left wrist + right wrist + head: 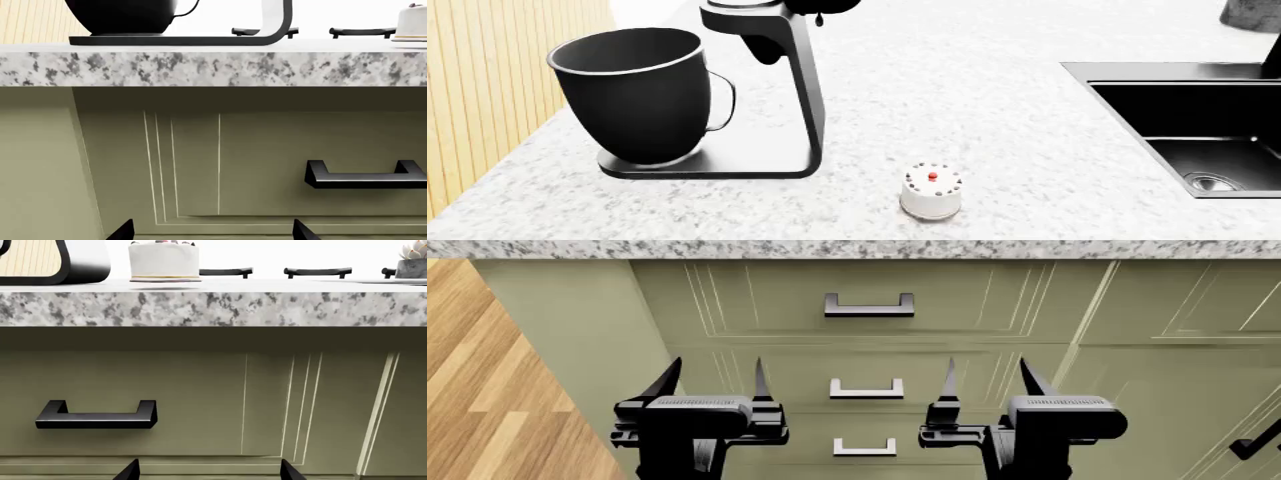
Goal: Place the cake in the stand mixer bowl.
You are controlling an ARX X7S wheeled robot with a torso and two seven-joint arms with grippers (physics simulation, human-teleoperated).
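On the counter (1028, 130), near its front edge, the cake (932, 191) sits untouched, well apart from the empty bowl (641, 95). Below counter level, the left gripper (710, 385) and right gripper (988, 385) are held open, nothing grasped; every step remains.
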